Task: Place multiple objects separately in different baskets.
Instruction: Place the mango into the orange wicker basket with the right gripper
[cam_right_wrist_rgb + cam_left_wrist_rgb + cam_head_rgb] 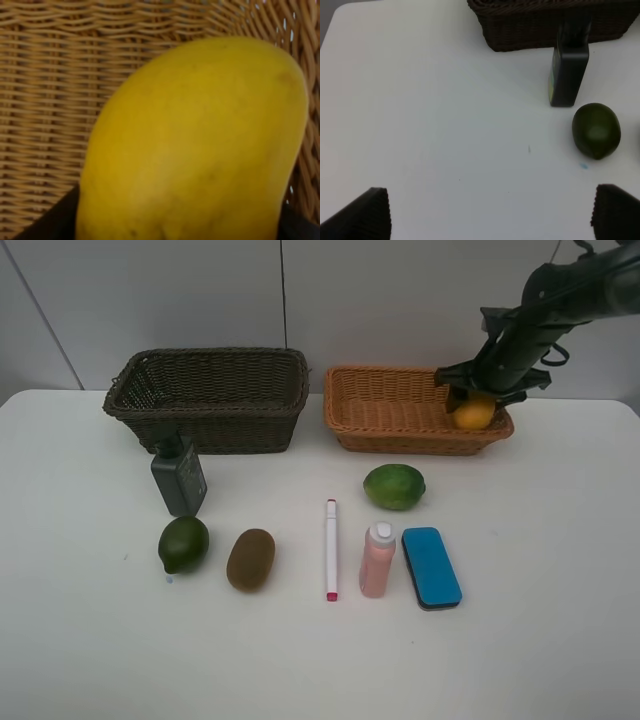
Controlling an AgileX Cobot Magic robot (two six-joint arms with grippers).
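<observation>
One mango (474,413) sits clamped between the right gripper (474,400) fingers (50,222), at the right end of the tan basket (385,435); left gripper (492,212) hangs spread wide over the table (445,125), near a green fruit (596,130).

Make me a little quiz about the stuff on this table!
1. True or false: the right gripper holds the mango at the tan wicker basket.
2. Which lies between the kiwi and the pink bottle? A) marker B) blue eraser C) green fruit
3. How many things lie on the table, not in a basket?
Key: 1 true; 2 A; 3 seven.
</observation>
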